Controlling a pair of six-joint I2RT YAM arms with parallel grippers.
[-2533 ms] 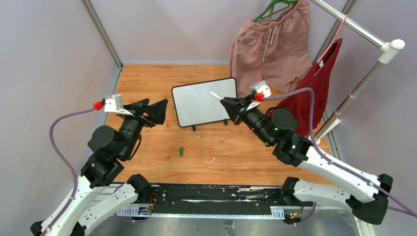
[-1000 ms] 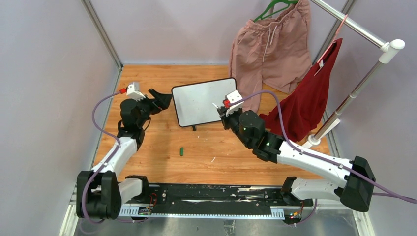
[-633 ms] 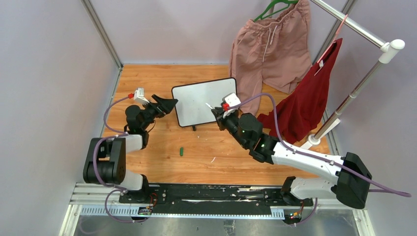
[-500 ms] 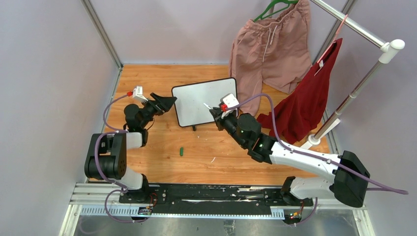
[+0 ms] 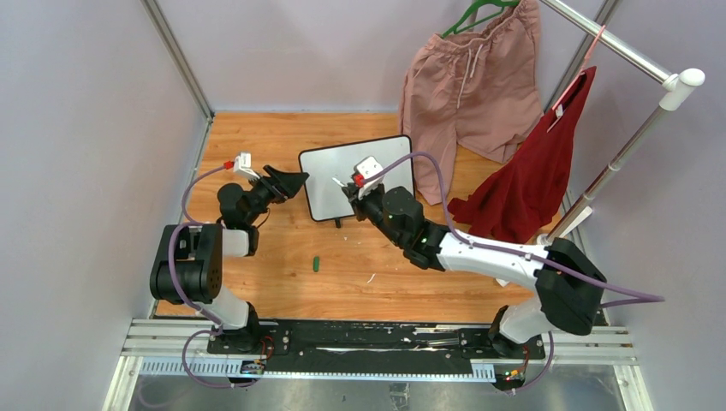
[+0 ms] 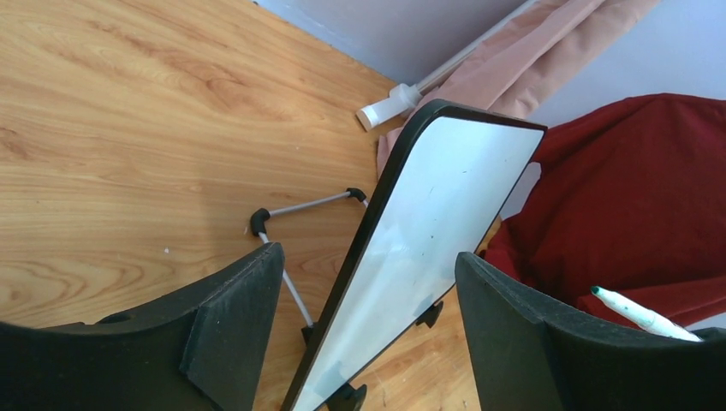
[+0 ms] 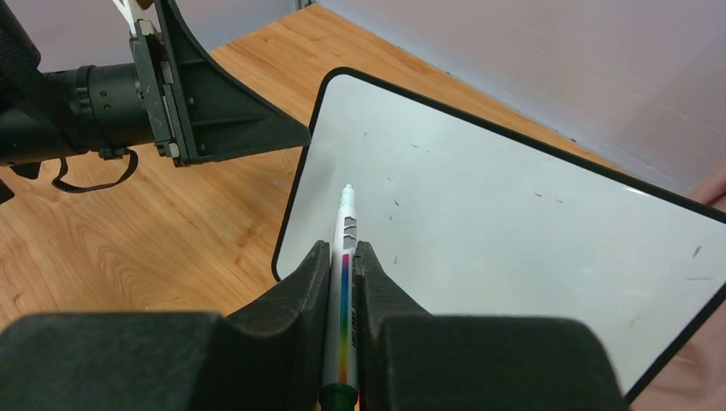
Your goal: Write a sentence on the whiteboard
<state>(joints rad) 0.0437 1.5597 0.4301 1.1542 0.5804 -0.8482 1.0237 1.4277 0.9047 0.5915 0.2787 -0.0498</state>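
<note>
Open wood on the table (image 5: pixel 257 137) left of and beyond the whiteboard (image 5: pixel 325 167), and across the near strip, with only 1 small green cap (image 5: pixel 316 264) lying there. Tight at the board's left edge: left gripper (image 5: pixel 300 179) just beside it, jaws apart. Over the board's near left part, right gripper (image 5: pixel 348 190) clamped on a marker (image 7: pixel 344 248), its arm crossing the near right corner. Blocked on the right by pink shorts (image 5: pixel 467 86), a red garment (image 5: pixel 531 171) and 1 slanted rack pole (image 5: pixel 617 163). Behind the board, wire legs (image 6: pixel 295 206) on the wood.
</note>
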